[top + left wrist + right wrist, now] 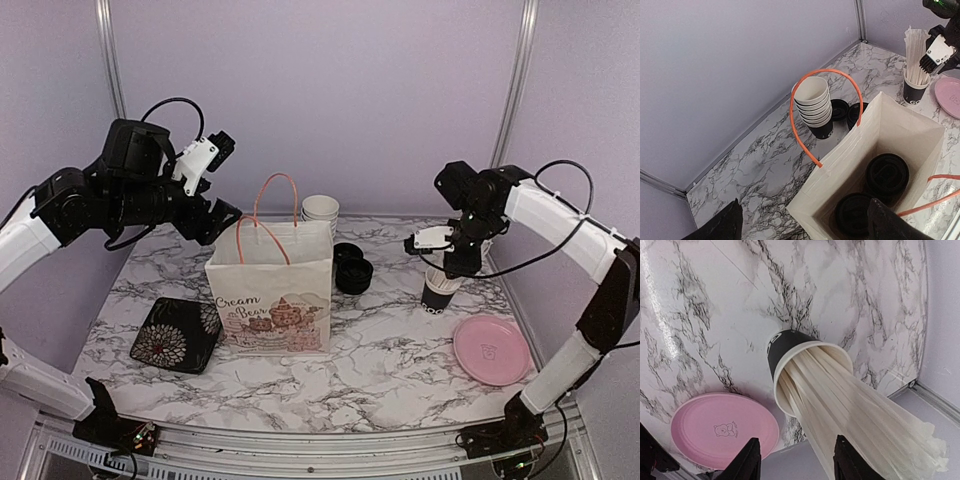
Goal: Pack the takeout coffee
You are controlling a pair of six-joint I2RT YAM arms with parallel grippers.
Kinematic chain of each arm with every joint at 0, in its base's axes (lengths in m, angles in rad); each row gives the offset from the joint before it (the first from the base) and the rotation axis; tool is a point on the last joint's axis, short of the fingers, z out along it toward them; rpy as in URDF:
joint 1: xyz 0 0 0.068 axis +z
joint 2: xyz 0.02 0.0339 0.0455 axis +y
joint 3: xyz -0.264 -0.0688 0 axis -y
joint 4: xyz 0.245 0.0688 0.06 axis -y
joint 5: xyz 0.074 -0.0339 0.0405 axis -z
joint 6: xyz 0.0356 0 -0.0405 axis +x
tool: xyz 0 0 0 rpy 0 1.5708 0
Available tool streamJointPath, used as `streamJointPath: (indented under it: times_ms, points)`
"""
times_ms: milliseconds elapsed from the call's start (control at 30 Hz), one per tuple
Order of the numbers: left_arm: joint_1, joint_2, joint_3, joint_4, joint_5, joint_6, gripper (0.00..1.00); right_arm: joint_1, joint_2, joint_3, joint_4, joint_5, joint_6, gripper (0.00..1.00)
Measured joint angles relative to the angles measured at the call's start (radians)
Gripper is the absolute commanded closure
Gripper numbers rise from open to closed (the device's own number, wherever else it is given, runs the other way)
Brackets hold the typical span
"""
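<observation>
Two coffees (886, 172) stand inside the bag (270, 295) on the bench (400, 370). Only their black lids show. A left finger covers part of the nearer one, and the bag's walls hide any lettering on the cups. The front of the bag reads "Cream Bear" above a drawing.

The left fingers (720, 225) hang spread wide over the bag's mouth, holding nothing. Only their dark tips enter the wrist view.

The right fingers (747, 462) are also spread, just above the straw cup (785, 352). I cannot tell whether one touches the straws. The cup's white letters are cut off and unreadable.

The pink plate (720, 427) beside it has a small bear mark, with writing too small to read.

Behind the bag stand a cup stack (815, 107) and two black discs (840, 107), half hidden by the bag's edge. They may be lids or low cups; I cannot tell which.
</observation>
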Motion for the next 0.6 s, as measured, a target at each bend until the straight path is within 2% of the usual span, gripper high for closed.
streamJointPath:
  times_ms: [167,300,433,600]
  points:
    - [0.000,-0.002,0.030,0.001,0.036,-0.034,0.14,-0.016,-0.103,0.024,0.029,-0.156,0.048,0.53]
    - [-0.001,-0.003,0.046,0.004,0.053,-0.063,0.16,-0.120,-0.140,0.038,0.129,-0.278,0.114,0.59]
    - [-0.001,-0.014,0.046,0.007,0.050,-0.085,0.17,-0.239,-0.164,0.018,0.284,-0.308,0.211,0.62]
    - [-0.001,-0.023,0.046,0.008,0.048,-0.107,0.18,-0.311,-0.166,0.004,0.384,-0.349,0.327,0.61]
